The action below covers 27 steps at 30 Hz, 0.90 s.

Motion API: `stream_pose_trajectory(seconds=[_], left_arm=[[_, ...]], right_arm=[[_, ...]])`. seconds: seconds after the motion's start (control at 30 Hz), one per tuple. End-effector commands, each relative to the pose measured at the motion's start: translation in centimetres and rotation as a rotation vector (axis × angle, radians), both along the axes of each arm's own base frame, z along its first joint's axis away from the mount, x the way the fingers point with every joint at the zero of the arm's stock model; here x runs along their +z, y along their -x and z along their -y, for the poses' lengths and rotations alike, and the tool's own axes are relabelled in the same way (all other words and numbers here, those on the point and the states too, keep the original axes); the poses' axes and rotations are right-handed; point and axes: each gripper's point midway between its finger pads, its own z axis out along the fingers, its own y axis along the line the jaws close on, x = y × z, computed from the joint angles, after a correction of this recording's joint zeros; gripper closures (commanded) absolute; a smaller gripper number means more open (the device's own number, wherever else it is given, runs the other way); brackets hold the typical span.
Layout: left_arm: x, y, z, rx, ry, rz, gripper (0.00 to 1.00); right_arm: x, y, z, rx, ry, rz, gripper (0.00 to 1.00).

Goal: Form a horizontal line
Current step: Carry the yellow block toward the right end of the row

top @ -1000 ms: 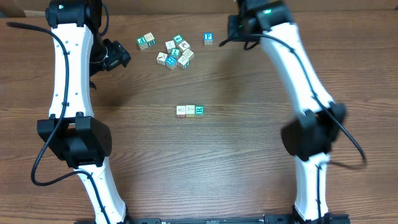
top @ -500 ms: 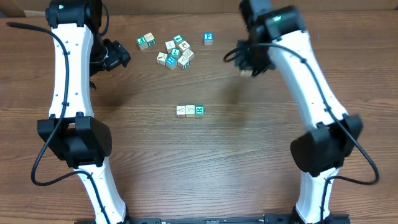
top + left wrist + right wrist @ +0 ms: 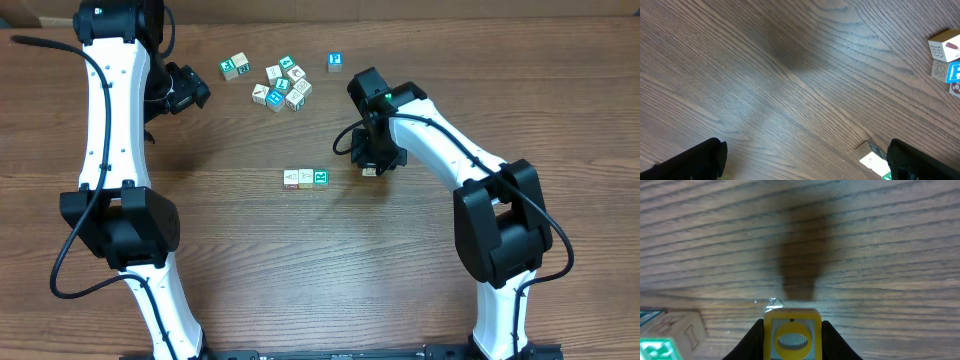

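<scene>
The right gripper (image 3: 369, 169) grips a yellow cube (image 3: 792, 336) near the three-cube row (image 3: 306, 178) at the middle of the desk (image 3: 300, 270). Set it touching the row's right end, edges aligned. The left gripper (image 3: 196, 92) stands open.

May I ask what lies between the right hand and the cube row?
Nothing: overhead, bare wood separates the row from the right hand holding a yellow cube.
</scene>
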Motion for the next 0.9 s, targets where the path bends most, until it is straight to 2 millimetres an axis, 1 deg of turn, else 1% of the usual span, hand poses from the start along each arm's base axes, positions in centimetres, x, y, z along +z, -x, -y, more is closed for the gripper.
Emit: stream_pose_trajectory(seconds=[0.0, 0.07, 0.1, 0.17, 0.2, 0.27, 0.3, 0.4, 0.47, 0.6, 0.7, 0.77, 0.87], left_arm=[[-0.3, 0.0, 0.3, -0.016, 0.001, -0.010, 0.00], [-0.3, 0.0, 0.3, -0.016, 0.001, -0.010, 0.00], [-0.3, 0.0, 0.3, -0.016, 0.001, -0.010, 0.00], [-0.3, 0.0, 0.3, -0.016, 0.001, -0.010, 0.00], [-0.3, 0.0, 0.3, -0.016, 0.001, -0.010, 0.00], [-0.3, 0.0, 0.3, -0.016, 0.001, -0.010, 0.01], [-0.3, 0.0, 0.3, -0.016, 0.001, -0.010, 0.00], [-0.3, 0.0, 0.3, -0.016, 0.001, -0.010, 0.01], [-0.3, 0.0, 0.3, -0.016, 0.001, -0.010, 0.00], [-0.3, 0.0, 0.3, -0.016, 0.001, -0.010, 0.00], [-0.3, 0.0, 0.3, -0.016, 0.001, -0.010, 0.00], [-0.3, 0.0, 0.3, -0.016, 0.001, -0.010, 0.00], [-0.3, 0.0, 0.3, -0.016, 0.001, -0.010, 0.00]], right_arm=[[-0.4, 0.1, 0.3, -0.017, 0.001, -0.002, 0.69], [-0.4, 0.1, 0.3, -0.017, 0.000, 0.000, 0.63], [-0.4, 0.1, 0.3, -0.017, 0.000, -0.001, 0.57], [-0.4, 0.2, 0.3, -0.017, 0.003, -0.005, 0.39], [-0.4, 0.2, 0.3, -0.017, 0.004, -0.007, 0.34], [-0.4, 0.3, 0.4, -0.017, 0.006, -0.011, 0.27], [-0.4, 0.4, 0.4, -0.017, 0.007, -0.014, 0.27], [-0.4, 0.7, 0.4, -0.017, 0.005, -0.028, 0.27], [-0.4, 1.3, 0.2, -0.015, -0.009, -0.054, 0.29], [-0.4, 2.1, 0.1, -0.017, -0.019, -0.090, 0.36], [-0.5, 2.3, 0.1, -0.063, -0.017, -0.099, 0.41], [-0.5, 2.3, 0.1, -0.063, -0.018, -0.099, 0.47], [-0.5, 2.3, 0.1, -0.062, -0.019, -0.100, 0.52]])
